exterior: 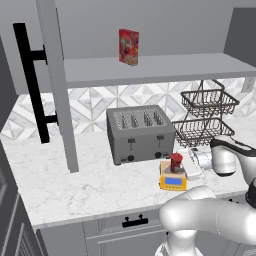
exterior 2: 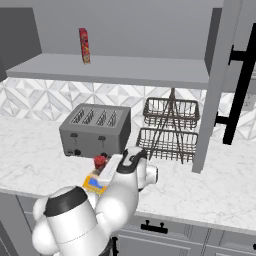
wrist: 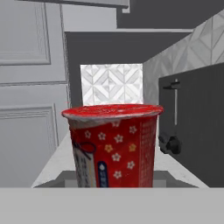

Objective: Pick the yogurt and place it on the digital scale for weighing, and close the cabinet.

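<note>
The cabinet (exterior: 55,85) is standing open well above the gripper, its doors swung out to either side with their long black bar handles (exterior: 31,82) showing, and a flat red patterned box (exterior: 128,46) is sitting on its shelf. The marble table (exterior: 75,180) is carrying everything else at the gripper's level. The toaster (exterior: 140,134) is sitting just beyond the gripper, with the two-tier wire basket (exterior: 206,115) near it, off to the side.

The digital scale (exterior: 173,179) is lying right at the gripper's front, and the yogurt (exterior: 176,161) is standing upright on its tan top plate, so the weighing step looks about done and closing the cabinet is remaining.

The gripper (exterior: 189,164) is reaching in level from the side, directly at the cup; in the hand view the yogurt (wrist: 113,144) is looming very near and centred. Whether the gripper is clasping the cup or has already let go cannot be told, since the fingers themselves are not showing clearly.

The cup is probably light, with thin walls that would dent under a hard squeeze and a smooth, somewhat slippery printed skin. It is best taken around the mid-body, below the flared lid rim, with gentle pressure.
</note>
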